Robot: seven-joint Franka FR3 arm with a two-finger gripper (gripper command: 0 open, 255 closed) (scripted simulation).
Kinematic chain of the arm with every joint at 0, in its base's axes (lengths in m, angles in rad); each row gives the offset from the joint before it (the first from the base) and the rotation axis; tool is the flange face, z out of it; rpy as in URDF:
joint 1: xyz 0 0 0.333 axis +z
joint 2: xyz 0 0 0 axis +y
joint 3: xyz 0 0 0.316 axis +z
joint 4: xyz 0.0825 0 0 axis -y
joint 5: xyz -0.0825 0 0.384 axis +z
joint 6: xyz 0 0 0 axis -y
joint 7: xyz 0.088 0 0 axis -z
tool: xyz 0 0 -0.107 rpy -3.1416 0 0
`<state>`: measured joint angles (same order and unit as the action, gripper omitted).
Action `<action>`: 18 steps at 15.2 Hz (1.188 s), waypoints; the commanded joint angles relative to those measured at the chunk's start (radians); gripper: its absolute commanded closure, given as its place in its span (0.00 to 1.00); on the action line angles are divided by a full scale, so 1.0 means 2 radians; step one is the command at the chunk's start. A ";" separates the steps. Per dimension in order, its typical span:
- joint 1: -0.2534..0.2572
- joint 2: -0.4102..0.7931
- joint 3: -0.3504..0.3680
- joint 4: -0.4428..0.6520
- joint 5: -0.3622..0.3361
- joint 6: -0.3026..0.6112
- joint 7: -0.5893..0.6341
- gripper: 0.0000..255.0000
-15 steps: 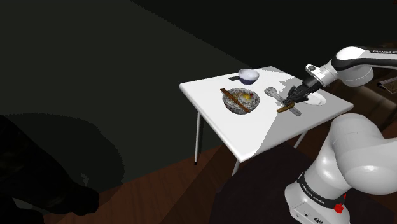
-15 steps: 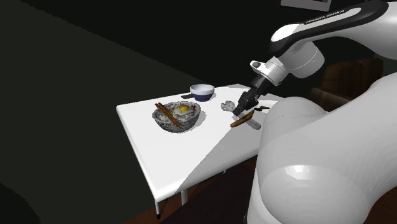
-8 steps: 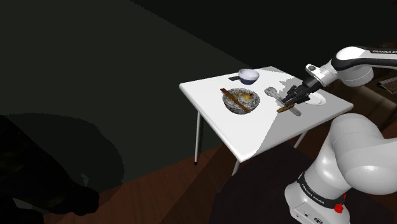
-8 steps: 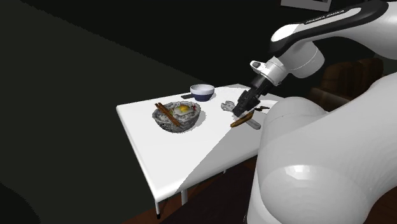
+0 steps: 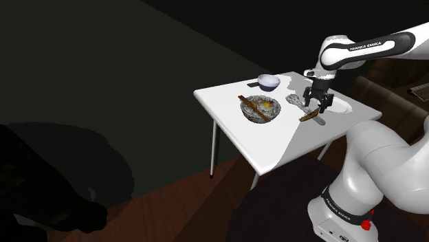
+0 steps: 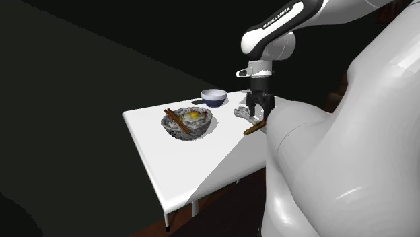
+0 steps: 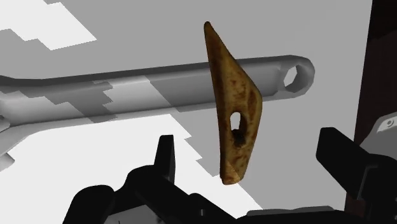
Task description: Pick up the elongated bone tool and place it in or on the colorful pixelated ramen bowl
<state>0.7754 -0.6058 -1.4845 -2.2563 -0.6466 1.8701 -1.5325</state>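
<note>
- Fingers of all-black two-finger gripper stand wide apart, straddling brown elongated bone tool without touching it.
- Tool crosses long grey wrench.
- Colourful pixelated ramen bowl: tool's nine o'clock, shoulder view.

White Franka arm, built of glossy, rounded links with dark bands at the joints. Pale lettering reading FRANKA EMIKA runs along the forearm link, and the name repeats in pale letters on the dark collar near the base, just above a small red mark. The blocky jaws are black throughout.
</note>
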 commanded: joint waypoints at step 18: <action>0.019 0.004 -0.029 -0.017 -0.019 0.026 0.007 1.00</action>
<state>0.8151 -0.5982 -1.5400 -2.2851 -0.6879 2.0019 -1.5191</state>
